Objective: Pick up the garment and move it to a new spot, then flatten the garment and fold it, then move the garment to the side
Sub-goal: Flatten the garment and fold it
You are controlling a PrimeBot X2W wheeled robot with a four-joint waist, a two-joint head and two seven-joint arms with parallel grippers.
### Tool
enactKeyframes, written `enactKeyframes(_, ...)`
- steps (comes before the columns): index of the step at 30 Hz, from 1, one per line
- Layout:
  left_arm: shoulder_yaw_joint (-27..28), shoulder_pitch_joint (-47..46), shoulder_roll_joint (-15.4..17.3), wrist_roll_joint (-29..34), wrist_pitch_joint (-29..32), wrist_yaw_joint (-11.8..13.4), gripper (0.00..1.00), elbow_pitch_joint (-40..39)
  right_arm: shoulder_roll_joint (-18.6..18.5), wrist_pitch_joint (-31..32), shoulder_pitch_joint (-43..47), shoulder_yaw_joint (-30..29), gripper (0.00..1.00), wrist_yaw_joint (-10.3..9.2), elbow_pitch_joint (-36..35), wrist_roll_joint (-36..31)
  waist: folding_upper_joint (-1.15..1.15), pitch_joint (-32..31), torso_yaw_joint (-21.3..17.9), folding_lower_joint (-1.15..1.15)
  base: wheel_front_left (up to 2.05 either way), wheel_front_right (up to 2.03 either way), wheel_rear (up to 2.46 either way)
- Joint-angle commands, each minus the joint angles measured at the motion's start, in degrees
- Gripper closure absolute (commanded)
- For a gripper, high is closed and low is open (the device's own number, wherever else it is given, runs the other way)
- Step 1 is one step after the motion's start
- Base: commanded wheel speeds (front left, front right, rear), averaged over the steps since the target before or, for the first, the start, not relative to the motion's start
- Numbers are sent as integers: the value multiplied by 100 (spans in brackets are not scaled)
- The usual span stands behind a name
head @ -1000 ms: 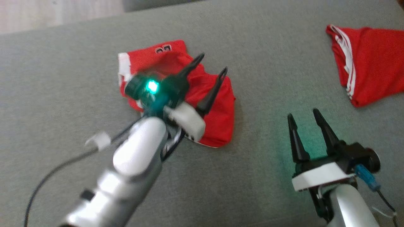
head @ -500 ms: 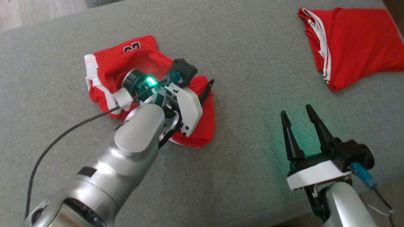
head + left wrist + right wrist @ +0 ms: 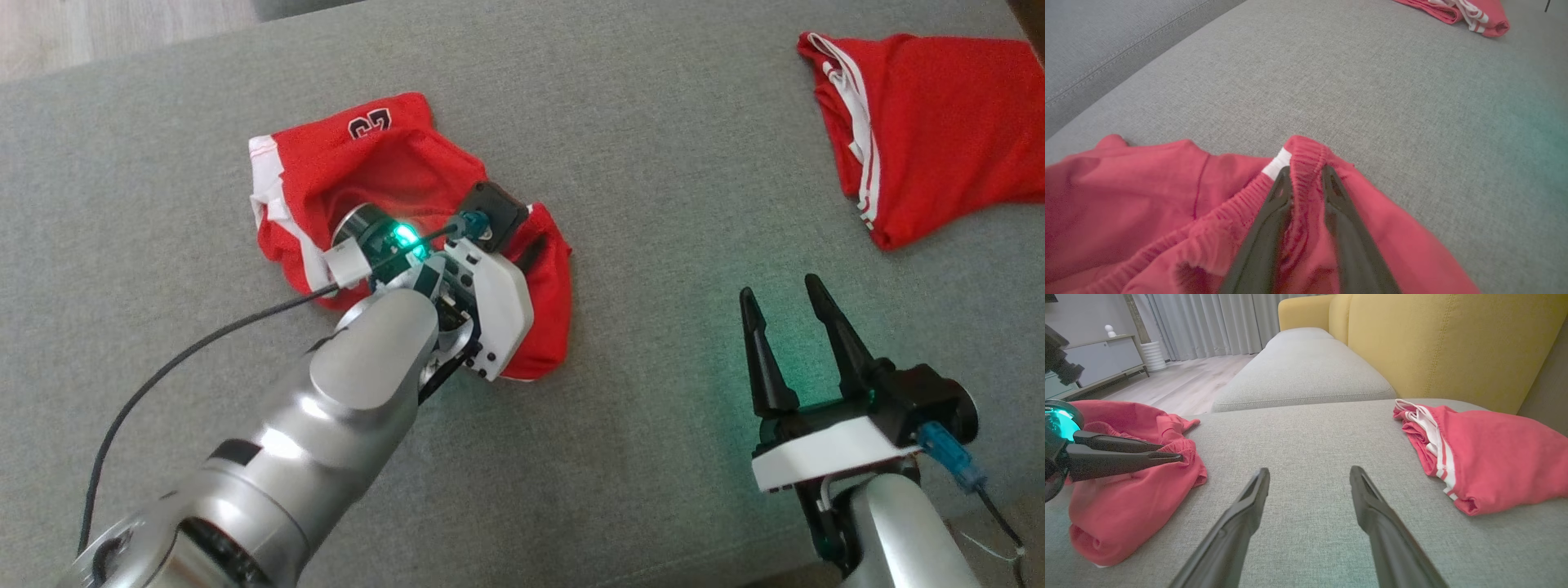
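Observation:
A crumpled red garment with white trim and a black number lies on the grey sofa cushion, left of centre. My left gripper is down on its right part, shut on a raised ridge of the elastic waistband. In the head view the wrist hides most of the fingers. The right wrist view shows the same gripper from the side, fingers close together over the garment. My right gripper hovers open above bare cushion at the lower right, and nothing lies between its fingers.
A second red garment with white stripes lies at the far right of the cushion. A yellow backrest rises behind it. Wooden floor lies beyond the cushion's far edge. Another grey cushion adjoins.
My left gripper has dropped onto the garment and its fingers have closed on the waistband. The head camera has shifted. The right gripper stays open where it was.

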Motion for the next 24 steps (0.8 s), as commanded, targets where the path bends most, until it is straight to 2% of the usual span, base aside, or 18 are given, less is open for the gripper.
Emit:
enactKeyframes(1, 62, -158, 52, -73, -62, 10, 64, -142, -29, -62, -28, 99, 0, -4, -148, 9, 0, -10, 13, 0, 0, 0, 0)
enactKeyframes(2, 44, -147, 52, -90, -73, 10, 79, -143, -29, -62, -32, 97, 0, -4, -147, 9, 0, -12, 21, 0, 0, 0, 0)
enactKeyframes(3, 17, -133, 51, -103, -85, 10, 100, -145, -29, -62, -35, 94, 0, -4, -144, 10, 0, -20, 27, 0, 0, 0, 0)
enactKeyframes(8, 54, -82, 49, -319, -318, 48, 100, -246, -29, -62, -8, 79, 0, -4, -99, 20, 0, -135, 15, 0, 0, 0, 0)
enactKeyframes(10, 333, -236, 50, -407, -797, 260, 100, -345, -29, -62, 22, 77, 0, -4, -65, 41, 0, -236, -16, 0, 0, 0, 0)
enactKeyframes(13, 621, -465, 86, -459, -1297, 446, 100, -461, -29, -62, 50, 88, 0, -4, -24, 68, 0, -378, -66, 0, 0, 0, 0)
enactKeyframes(20, 1063, -807, 265, -466, -2400, 584, 100, -788, -29, -62, 160, 40, 0, -4, 61, 79, 0, -747, -198, 0, 0, 0, 0)
enactKeyframes(24, 1279, -710, 286, -441, -2694, 610, 100, -1190, -29, -62, 201, -59, 0, -4, 80, 54, 0, -871, -194, 0, 0, 0, 0)
